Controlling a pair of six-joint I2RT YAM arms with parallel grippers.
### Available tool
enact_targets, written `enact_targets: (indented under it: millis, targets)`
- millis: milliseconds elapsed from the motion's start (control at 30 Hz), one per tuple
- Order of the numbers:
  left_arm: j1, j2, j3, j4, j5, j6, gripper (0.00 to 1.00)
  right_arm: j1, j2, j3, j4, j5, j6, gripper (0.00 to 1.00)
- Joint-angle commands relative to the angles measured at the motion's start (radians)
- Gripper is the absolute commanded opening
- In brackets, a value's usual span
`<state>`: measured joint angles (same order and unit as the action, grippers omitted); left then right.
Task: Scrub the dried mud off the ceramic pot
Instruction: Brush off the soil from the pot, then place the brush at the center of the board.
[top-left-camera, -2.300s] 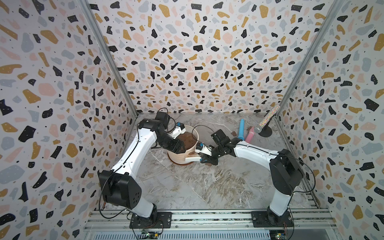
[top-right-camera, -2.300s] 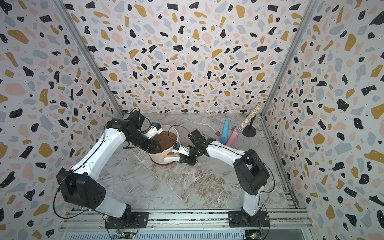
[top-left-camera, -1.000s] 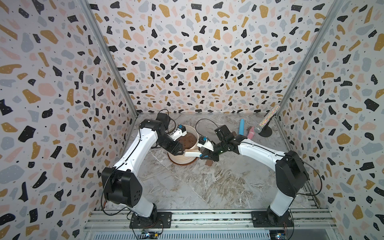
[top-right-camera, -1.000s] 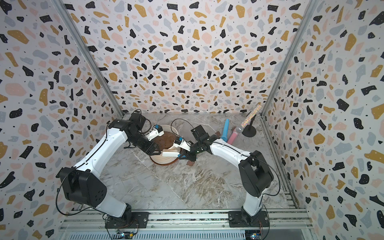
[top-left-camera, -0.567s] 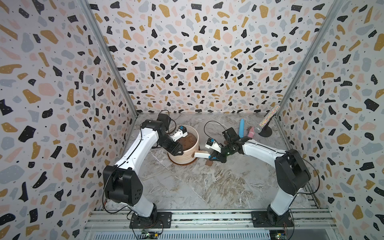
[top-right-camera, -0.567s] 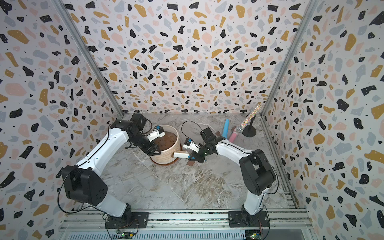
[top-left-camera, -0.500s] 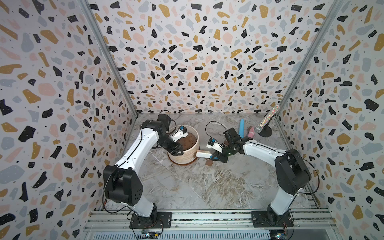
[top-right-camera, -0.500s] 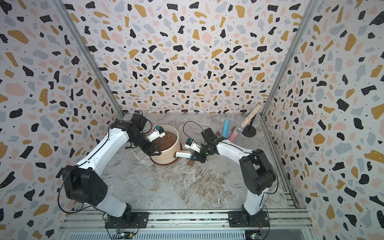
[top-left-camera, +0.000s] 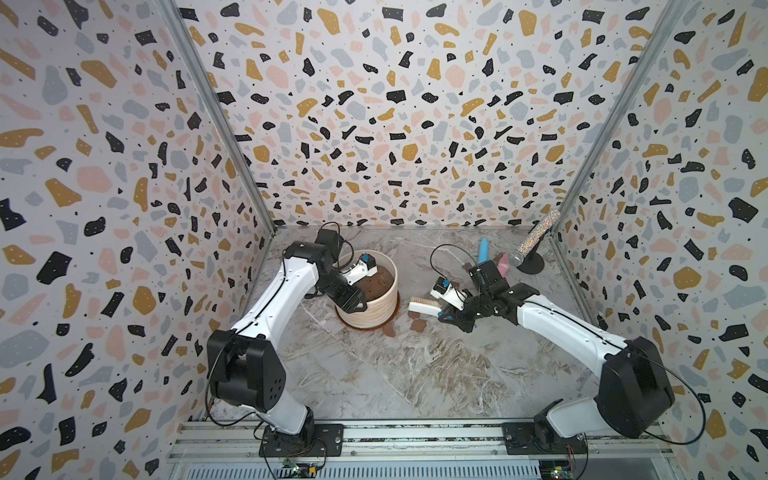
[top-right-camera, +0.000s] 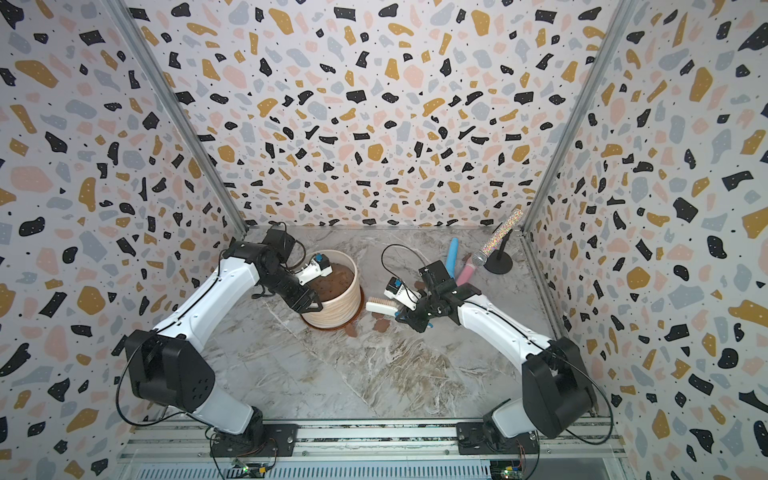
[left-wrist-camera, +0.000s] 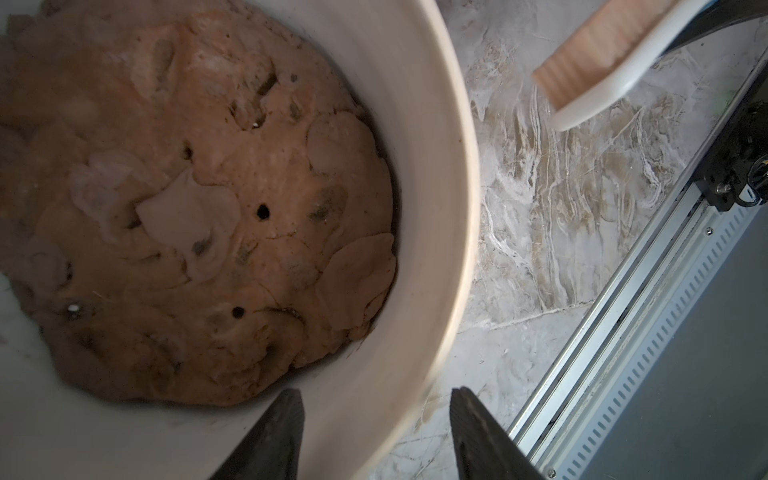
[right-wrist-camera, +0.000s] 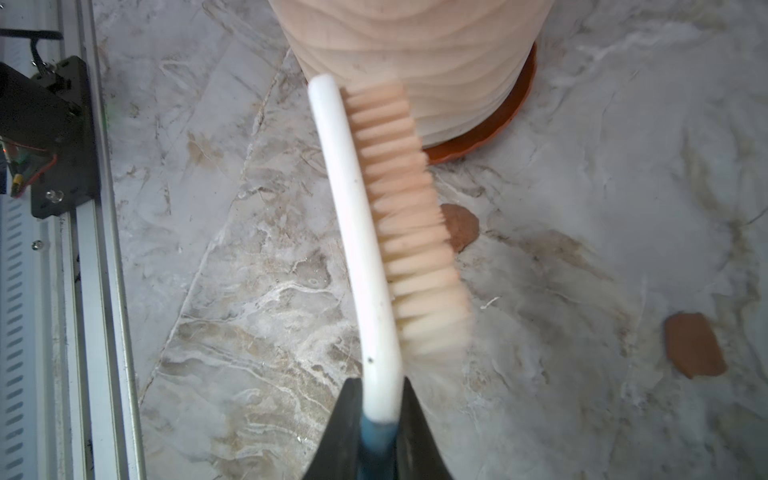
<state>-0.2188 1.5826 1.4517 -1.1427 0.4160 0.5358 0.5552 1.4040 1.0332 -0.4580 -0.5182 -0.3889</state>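
Right wrist view: grips brush (right-wrist-camera: 365, 232) in closed right gripper (right-wrist-camera: 380, 388), bristles toward ceramic pot (right-wrist-camera: 415, 50); left wrist view: has half-spread left gripper (left-wrist-camera: 374, 395) around rim.

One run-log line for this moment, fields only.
left gripper: open around ceramic pot rim | right gripper: holds scrub brush, off the pot | dried mud: flakes on tabletop

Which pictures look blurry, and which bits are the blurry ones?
Right wrist view: the brush bristles smear near the jaws, probably from motion, while the dried mud on the table looks crisp. Left wrist view: the pot rim is soft and streaky close to the lens, and the brush looks hazy. Both top views: sharp and evenly lit, with only faint shadows.
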Motion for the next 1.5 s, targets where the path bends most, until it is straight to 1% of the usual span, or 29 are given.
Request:
enact_targets:
  millis: [0, 100, 200, 300, 333, 433, 567, 667, 733, 833, 933, 1033, 1100, 1200, 1400, 1467]
  targets:
    - [0.002, -0.028, -0.01, -0.058, 0.012, 0.028, 0.59, 0.01, -0.069, 0.022, -0.033, 0.009, 0.039, 0.0]
    - [0.003, -0.045, 0.013, -0.072, 0.002, 0.033, 0.62, 0.011, -0.127, 0.007, -0.005, 0.059, 0.118, 0.0]
    - [0.006, -0.071, 0.068, -0.105, 0.01, 0.017, 0.65, 0.011, -0.2, -0.025, 0.049, 0.18, 0.265, 0.0]
    - [0.02, -0.124, 0.102, -0.09, -0.007, -0.042, 0.71, 0.01, -0.255, -0.046, 0.065, 0.337, 0.431, 0.0]
    - [0.029, -0.145, 0.105, -0.076, -0.02, -0.065, 0.75, 0.01, -0.264, -0.046, 0.049, 0.395, 0.491, 0.0]
    - [0.067, -0.224, 0.086, -0.006, -0.094, -0.158, 0.99, 0.009, -0.27, -0.034, -0.046, 0.559, 0.654, 0.0]
    - [0.126, -0.332, 0.012, 0.072, -0.183, -0.225, 1.0, 0.008, -0.254, -0.031, -0.19, 0.716, 0.807, 0.0]
    - [0.169, -0.388, -0.051, 0.115, -0.276, -0.262, 1.0, 0.006, -0.238, -0.045, -0.294, 0.843, 0.936, 0.0]
    - [0.211, -0.408, -0.089, 0.139, -0.326, -0.304, 1.0, 0.003, -0.234, -0.067, -0.32, 0.882, 0.98, 0.0]
    - [0.315, -0.419, -0.135, 0.168, -0.358, -0.377, 1.0, -0.005, -0.234, -0.113, -0.35, 0.935, 1.073, 0.0]
    - [0.442, -0.407, -0.159, 0.182, -0.381, -0.426, 1.0, -0.018, -0.216, -0.171, -0.349, 0.934, 1.143, 0.0]
    - [0.506, -0.389, -0.187, 0.183, -0.345, -0.41, 1.0, -0.023, -0.15, -0.194, -0.307, 0.866, 1.11, 0.0]
    - [0.517, -0.388, -0.215, 0.187, -0.329, -0.387, 1.0, -0.022, -0.097, -0.192, -0.297, 0.835, 1.099, 0.0]
    - [0.519, -0.407, -0.26, 0.212, -0.335, -0.371, 1.0, -0.024, -0.031, -0.191, -0.263, 0.769, 1.071, 0.0]
    - [0.521, -0.393, -0.306, 0.228, -0.336, -0.375, 1.0, -0.032, 0.044, -0.216, -0.196, 0.74, 1.05, 0.0]
    - [0.521, -0.384, -0.317, 0.229, -0.331, -0.371, 1.0, -0.036, 0.058, -0.223, -0.176, 0.714, 1.035, 0.04]
